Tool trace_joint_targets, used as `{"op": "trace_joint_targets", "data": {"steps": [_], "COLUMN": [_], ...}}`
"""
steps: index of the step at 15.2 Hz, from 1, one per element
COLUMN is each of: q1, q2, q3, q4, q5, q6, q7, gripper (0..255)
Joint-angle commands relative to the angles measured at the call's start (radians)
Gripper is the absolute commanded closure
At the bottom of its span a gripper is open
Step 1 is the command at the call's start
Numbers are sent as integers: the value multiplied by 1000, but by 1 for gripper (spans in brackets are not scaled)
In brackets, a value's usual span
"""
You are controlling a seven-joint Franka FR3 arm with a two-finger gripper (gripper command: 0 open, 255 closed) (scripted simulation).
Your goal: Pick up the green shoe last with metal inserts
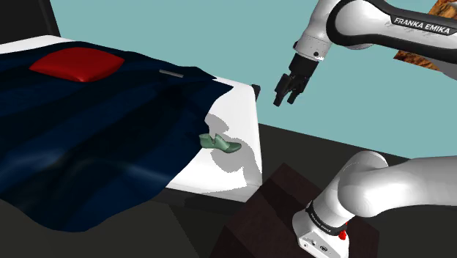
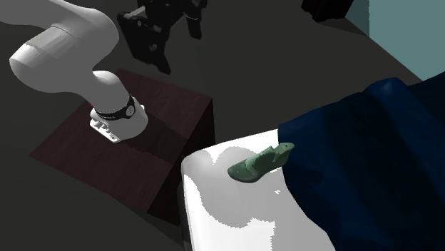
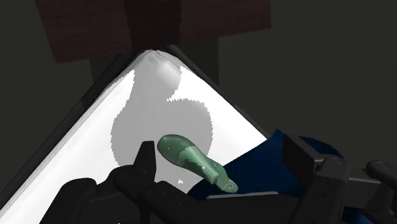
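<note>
My gripper (image 1: 288, 96) hangs with fingers spread, well above the green shoe last (image 1: 219, 144). The last lies on the white mattress (image 1: 245, 124) corner, beside the dark blue blanket (image 1: 110, 146).

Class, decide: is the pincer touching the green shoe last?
Apart. The shoulder view shows the pincer in the air, a clear gap above the green shoe last.

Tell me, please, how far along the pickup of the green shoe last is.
Done: nothing yet; the green shoe last lies on the white mattress at the edge of the blue blanket. In hand: the approach; the open jaws hang in the air, clear of it. Left: lowering over it, closing and lifting.
</note>
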Motion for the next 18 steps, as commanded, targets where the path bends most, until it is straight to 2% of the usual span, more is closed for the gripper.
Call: {"op": "trace_joint_targets", "data": {"steps": [1,9,18], "q1": [0,14,23], "q2": [0,309,688], "q3": [0,69,122], "q4": [0,52,202], "q5": [0,-34,-115], "q6": [0,166,281], "q7": [0,58,146], "gripper": [0,0,0]}}
